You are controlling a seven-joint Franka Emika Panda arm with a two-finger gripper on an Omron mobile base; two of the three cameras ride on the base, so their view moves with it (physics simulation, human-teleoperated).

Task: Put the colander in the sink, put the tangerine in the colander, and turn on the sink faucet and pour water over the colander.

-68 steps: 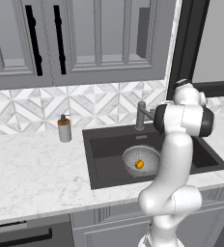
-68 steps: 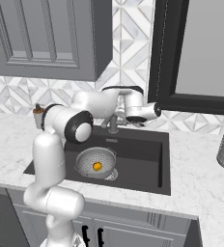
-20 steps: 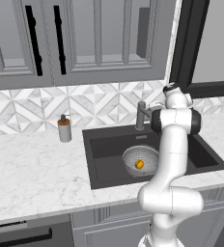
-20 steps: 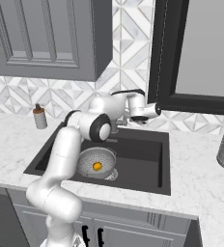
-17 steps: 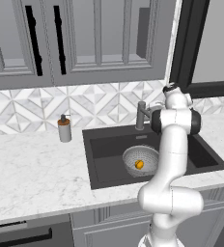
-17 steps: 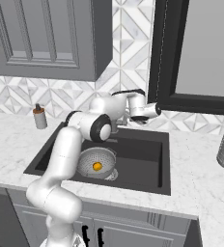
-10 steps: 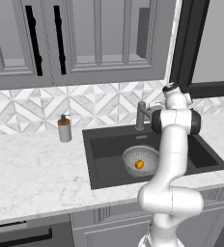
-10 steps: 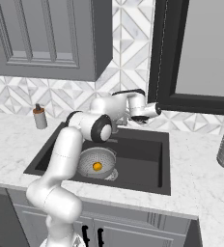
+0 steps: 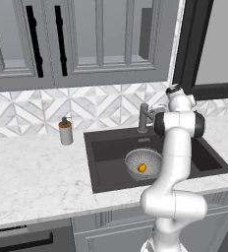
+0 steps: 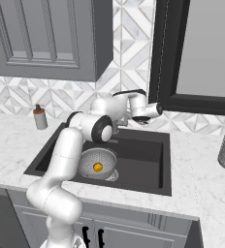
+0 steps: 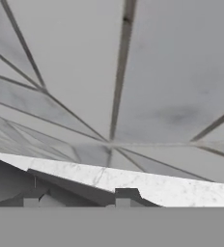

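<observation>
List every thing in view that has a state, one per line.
colander: upright on the sink floor, holding the fruit.
tangerine: resting inside the colander.
sink: dry, no water visible.
sink faucet: no stream running.
tool: at the faucet behind the sink; grip unclear.
upper cabinet doors: closed.

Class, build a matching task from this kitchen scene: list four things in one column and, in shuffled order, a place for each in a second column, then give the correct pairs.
Things:
1. tangerine
2. colander
3. soap dispenser
4. sink faucet

Places:
A. on the counter left of the sink
B. on the sink floor
C. behind the basin, at the back rim
D. inside the perforated bowl

Pairs: 1-D, 2-B, 3-A, 4-C
</observation>
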